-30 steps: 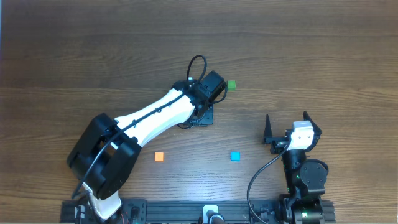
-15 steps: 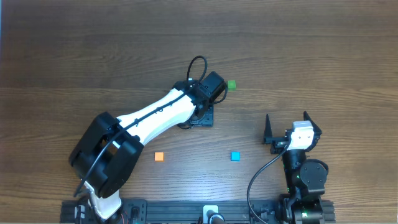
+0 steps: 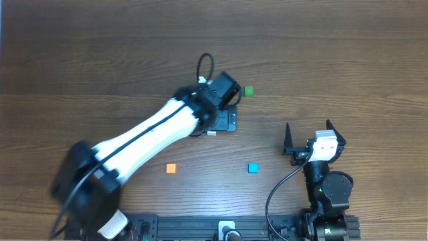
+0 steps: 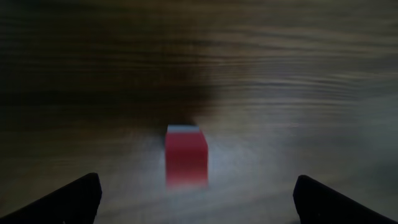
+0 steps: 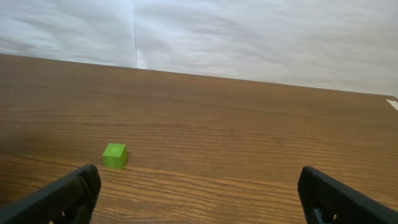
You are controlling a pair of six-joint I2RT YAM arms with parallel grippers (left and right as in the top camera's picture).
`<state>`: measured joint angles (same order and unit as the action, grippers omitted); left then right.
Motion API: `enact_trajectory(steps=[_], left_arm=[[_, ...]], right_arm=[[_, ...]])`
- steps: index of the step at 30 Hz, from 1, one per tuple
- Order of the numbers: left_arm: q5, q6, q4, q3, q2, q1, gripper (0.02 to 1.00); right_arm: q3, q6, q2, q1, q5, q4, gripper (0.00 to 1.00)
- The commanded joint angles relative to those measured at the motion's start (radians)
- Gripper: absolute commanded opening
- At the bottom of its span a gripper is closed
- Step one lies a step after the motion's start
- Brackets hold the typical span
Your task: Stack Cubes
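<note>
On the wooden table (image 3: 80, 60), at left and nearest the arm bases: orange cube (image 3: 171, 169), lying free, likely kept for a later layer. Further right, stretched over the table's middle: left gripper (image 4: 196, 186), fingers spread wide and raised well above the red cube (image 4: 186, 155), moving away and not touching it, by the look of it having just released it. Just beyond the wrist, near but apart: green cube (image 3: 249, 91), a probable later layer for the stack. Closer to the bases and right of centre: blue cube (image 3: 253, 168), alone. At far right, parked near its own base and well apart from every cube: right gripper (image 3: 308, 132), fingers likewise splayed, holding nothing, presumably kept clear of the working arm. Red cube stacked on a white cube.
</note>
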<state>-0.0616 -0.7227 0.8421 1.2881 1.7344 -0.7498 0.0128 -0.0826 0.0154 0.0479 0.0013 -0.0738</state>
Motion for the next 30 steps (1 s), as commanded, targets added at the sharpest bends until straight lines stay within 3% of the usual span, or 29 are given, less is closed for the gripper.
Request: enact_trajectory(steps=[1, 8, 13, 20, 30], left_arm=[[-0.019, 0.000, 0.095, 0.000, -0.187, -0.001, 0.996], [-0.119, -0.080, 0.248, -0.103, -0.370, -0.039, 0.998], [-0.108, -0.150, 0.201, -0.316, -0.443, -0.042, 0.985], [-0.063, -0.150, -0.047, -0.597, -0.489, -0.042, 0.958], [-0.040, -0.154, -0.115, -0.700, -0.489, -0.037, 0.941]], right_arm=[[-0.008, -0.001, -0.010, -0.006, -0.008, 0.002, 0.991], [-0.008, -0.001, -0.010, -0.006, -0.008, 0.002, 0.993], [-0.008, -0.001, -0.010, -0.006, -0.008, 0.002, 0.991], [-0.008, -0.001, -0.010, -0.006, -0.008, 0.002, 0.991], [-0.008, -0.001, -0.010, -0.006, -0.008, 0.002, 0.993]])
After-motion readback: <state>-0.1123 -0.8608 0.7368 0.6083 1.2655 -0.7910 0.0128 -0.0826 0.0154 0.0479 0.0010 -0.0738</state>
